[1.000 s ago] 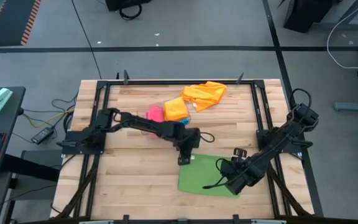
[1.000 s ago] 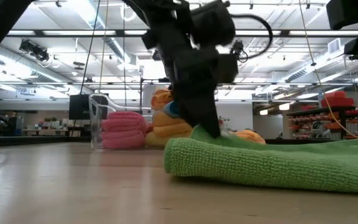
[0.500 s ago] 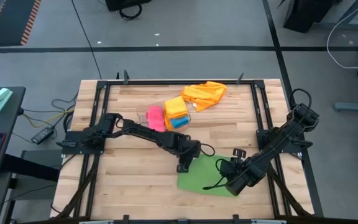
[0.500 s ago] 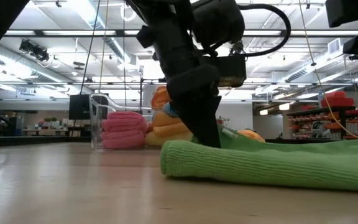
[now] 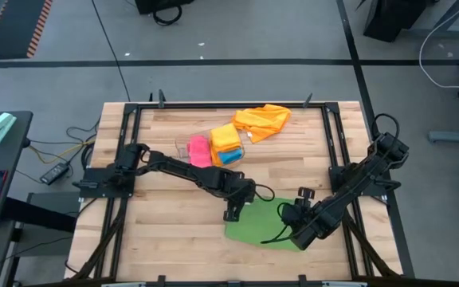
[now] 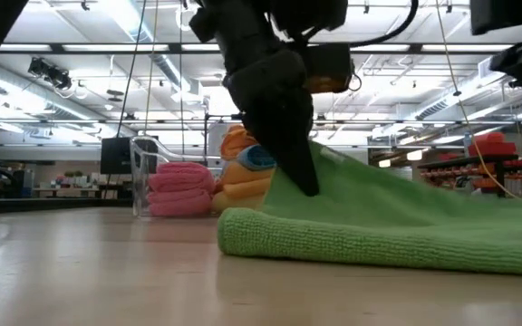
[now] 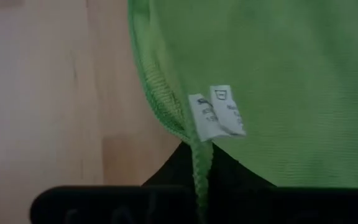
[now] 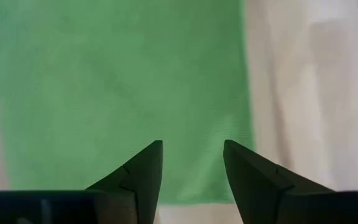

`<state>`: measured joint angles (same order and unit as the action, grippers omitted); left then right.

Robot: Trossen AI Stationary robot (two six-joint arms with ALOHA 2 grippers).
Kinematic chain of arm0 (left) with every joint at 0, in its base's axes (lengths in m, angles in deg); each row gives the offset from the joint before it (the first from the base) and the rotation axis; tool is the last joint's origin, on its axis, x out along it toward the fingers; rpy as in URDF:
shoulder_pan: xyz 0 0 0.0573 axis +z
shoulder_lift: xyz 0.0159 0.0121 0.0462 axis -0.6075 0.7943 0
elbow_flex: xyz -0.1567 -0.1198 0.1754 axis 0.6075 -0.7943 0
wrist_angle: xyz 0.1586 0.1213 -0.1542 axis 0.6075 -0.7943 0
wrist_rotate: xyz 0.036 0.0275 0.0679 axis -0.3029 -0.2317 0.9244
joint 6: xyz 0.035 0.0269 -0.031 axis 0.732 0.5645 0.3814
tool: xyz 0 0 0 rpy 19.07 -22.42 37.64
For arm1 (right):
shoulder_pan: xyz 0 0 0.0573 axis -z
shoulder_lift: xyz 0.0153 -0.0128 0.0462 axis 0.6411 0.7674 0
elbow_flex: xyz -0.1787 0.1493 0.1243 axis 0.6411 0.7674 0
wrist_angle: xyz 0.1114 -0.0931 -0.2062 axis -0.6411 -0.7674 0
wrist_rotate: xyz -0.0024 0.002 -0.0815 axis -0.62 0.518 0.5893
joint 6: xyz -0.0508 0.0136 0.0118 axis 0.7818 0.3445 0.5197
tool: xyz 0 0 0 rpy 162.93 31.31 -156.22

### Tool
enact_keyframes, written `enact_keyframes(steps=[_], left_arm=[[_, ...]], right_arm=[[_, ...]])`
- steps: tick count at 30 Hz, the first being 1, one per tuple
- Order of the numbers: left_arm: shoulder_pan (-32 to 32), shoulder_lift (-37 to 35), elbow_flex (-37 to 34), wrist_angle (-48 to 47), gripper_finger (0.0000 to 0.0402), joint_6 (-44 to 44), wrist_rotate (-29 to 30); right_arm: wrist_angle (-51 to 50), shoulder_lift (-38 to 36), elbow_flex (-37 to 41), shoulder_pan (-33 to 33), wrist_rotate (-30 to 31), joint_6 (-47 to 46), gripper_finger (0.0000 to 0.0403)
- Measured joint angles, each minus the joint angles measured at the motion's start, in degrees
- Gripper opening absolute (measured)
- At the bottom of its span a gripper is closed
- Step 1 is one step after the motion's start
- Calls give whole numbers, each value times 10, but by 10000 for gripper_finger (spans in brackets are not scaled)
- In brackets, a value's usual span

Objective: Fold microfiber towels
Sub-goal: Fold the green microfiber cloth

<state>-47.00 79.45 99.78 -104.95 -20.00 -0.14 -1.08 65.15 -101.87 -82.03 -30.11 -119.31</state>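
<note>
A green microfiber towel [image 5: 263, 229] lies spread on the table's near middle. Its far-left corner is raised off the wood, with my left gripper [image 5: 230, 214] shut on it. In the low view the cloth [image 6: 406, 231] slopes down from that gripper [image 6: 303, 179], and its near edge rests on the table. White tags [image 7: 217, 114] hang at the held corner. My right gripper [image 8: 191, 149] stands open above the towel's [image 8: 104, 81] right part, close to a corner, with nothing between its fingers. My left gripper pinches the green towel's far-left corner between its two fingers, at the hemmed edge [image 7: 198, 163] just beside the white tags. The fingers slant down from the table's left and far side. The corner is lifted clear and the cloth [image 6: 352, 186] runs down from it to the table.
A clear bin [image 5: 213, 147] behind the left arm holds folded pink, orange and blue towels [image 6: 181, 188]. A loose orange and yellow towel [image 5: 263, 119] lies at the far edge. Bare wood [image 5: 166, 227] spreads to the left of the green towel.
My left gripper has shut on the green towel's far-left corner. It has barely moved across the table. That corner has risen off the table, so the cloth now slopes; the rest of the towel has stayed down.
</note>
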Motion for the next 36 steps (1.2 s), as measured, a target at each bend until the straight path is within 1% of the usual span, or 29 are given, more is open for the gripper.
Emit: enact_keyframes(steps=[2,5,8,11,13,15,19,22,25,27,30,32,36], left_arm=[[-5,-6,0,-5,15,1,0],[-11,-9,0,-3,17,7,0],[-21,-8,0,-10,10,19,12],[-33,-8,0,-18,10,31,39],[-44,-8,0,-20,12,32,71],[-59,-9,0,-27,17,45,116],[-99,-9,0,-41,12,76,223],[-125,-8,0,-38,10,100,294],[-144,-8,0,-35,12,120,365],[-155,-8,0,-34,17,122,402],[-169,-8,0,-31,17,130,433],[-178,-8,0,-30,10,141,448],[-195,-8,0,-30,10,176,453]], right_arm=[[1,0,0,8,23,1,180],[5,0,0,33,27,24,184],[36,0,0,63,26,76,192],[72,-2,0,102,6,140,201],[92,-3,1,131,-9,182,206],[123,-4,5,157,-34,229,210],[211,-4,19,196,-114,313,217],[256,-5,20,214,-123,352,221],[257,-5,17,225,-124,369,223],[254,-5,13,226,-123,375,223],[247,-5,5,222,-119,379,223],[251,-5,0,215,-106,379,223],[233,-5,0,201,-85,374,223]])
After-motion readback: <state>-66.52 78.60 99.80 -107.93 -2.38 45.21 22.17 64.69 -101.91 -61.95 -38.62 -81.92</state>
